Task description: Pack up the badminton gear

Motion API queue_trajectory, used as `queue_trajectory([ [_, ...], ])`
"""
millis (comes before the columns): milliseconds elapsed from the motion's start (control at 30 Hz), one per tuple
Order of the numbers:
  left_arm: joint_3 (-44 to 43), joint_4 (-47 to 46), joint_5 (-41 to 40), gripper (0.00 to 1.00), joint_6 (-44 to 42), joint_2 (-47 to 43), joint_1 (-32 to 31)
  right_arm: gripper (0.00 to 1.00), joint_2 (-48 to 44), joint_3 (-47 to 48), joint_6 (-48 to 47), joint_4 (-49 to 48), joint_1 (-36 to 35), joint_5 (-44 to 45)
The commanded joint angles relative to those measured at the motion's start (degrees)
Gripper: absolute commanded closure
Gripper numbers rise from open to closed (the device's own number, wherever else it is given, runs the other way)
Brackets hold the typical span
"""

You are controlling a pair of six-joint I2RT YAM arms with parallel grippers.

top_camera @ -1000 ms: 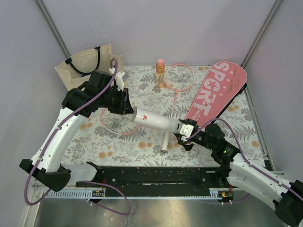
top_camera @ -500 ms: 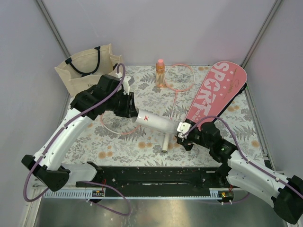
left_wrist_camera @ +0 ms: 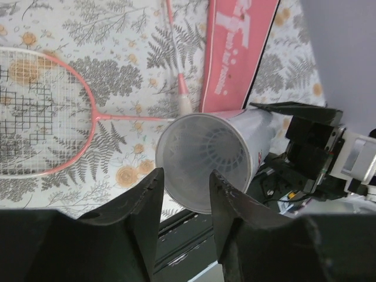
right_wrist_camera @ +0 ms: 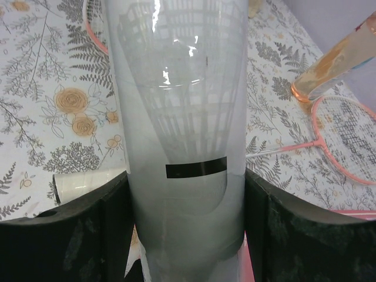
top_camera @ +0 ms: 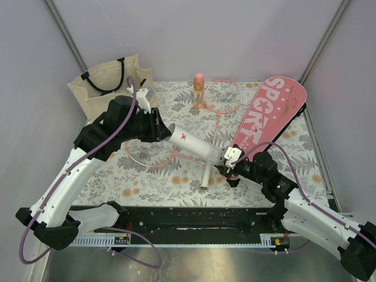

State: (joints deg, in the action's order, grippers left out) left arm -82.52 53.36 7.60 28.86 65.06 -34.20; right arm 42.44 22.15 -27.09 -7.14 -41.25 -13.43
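Right gripper (top_camera: 230, 160) is clamped on the lower-right end of the white tube (top_camera: 197, 145). In my right wrist view both fingers press its sides.

The tube is held off the table. Its long axis runs from centre-right of the top view up toward centre-left, and the open mouth points at the left gripper (top_camera: 163, 130).

The left gripper's fingers are parted, with nothing between them that I can see. In the left wrist view the tube mouth sits just past the fingertips, a little right of the gap. So the left arm is nearer the open end and the right arm has the other end. I judge that any work at the mouth needs the left claw lined up on that diagonal.

Other gear:
- The pink cover (top_camera: 271, 111) lies flat at upper right on a diagonal, its narrow end near the right gripper.
- The far racket (top_camera: 224, 95) has its head at top centre, and its handle passes under the tube.
- The near racket (left_wrist_camera: 41, 117) has its head under the left arm.

The surface is a flat floral cloth (top_camera: 147, 182). Room is tight: walls are close on both sides, the tote bag (top_camera: 103, 88) sits at upper left behind the left arm, and the orange bottle (top_camera: 199, 91) stands upright beside the far racket's head. I think the bottle could tip.
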Motion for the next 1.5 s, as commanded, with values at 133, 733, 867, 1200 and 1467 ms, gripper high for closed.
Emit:
queue_trajectory([
  [133,-5.5,-5.5,-3.9,0.27,0.8,-5.4,-1.0,0.6,-4.0,5.1,6.6,-9.6,-0.8,-2.8],
  [733,11.9,-40.9,18.0,0.01,-4.2,-9.9,-1.1,0.62,6.1,18.4,56.4,-18.0,-0.8,4.7],
  [867,12.6,-48.9,21.8,0.01,-2.1,-5.9,-1.0,0.61,9.8,19.7,63.2,-22.5,-0.8,0.0],
  [1200,17.9,-62.6,27.5,0.03,5.0,1.5,-1.1,0.57,12.9,15.6,68.3,-31.5,-0.8,-5.9],
  [1467,20.3,-72.1,30.3,0.19,12.2,4.7,-1.2,0.54,14.3,15.9,67.5,-28.7,-0.9,-7.8],
])
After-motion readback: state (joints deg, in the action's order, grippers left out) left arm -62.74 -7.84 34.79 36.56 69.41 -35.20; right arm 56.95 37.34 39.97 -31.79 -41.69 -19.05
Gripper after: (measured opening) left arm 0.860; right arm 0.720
